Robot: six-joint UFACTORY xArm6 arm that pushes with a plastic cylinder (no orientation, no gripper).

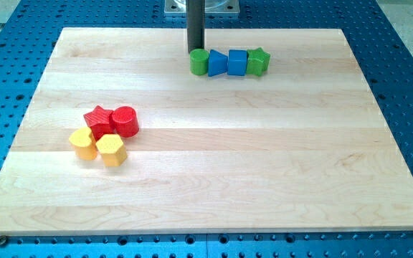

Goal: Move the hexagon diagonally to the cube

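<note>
A yellow hexagon [111, 150] lies at the view's left on the wooden board [214, 186], touching a yellow block [83, 143] of unclear shape, a red star [99, 119] and a red cylinder [125, 120]. A blue cube [236, 62] sits near the view's top in a row with a green cylinder [199, 61], a blue triangular block [217, 63] and a green star [259, 61]. My tip [195, 49] is at the view's top, just behind the green cylinder and far from the hexagon.
The board lies on a blue perforated table [6, 107]. The arm's metal mount [201, 6] shows at the top edge.
</note>
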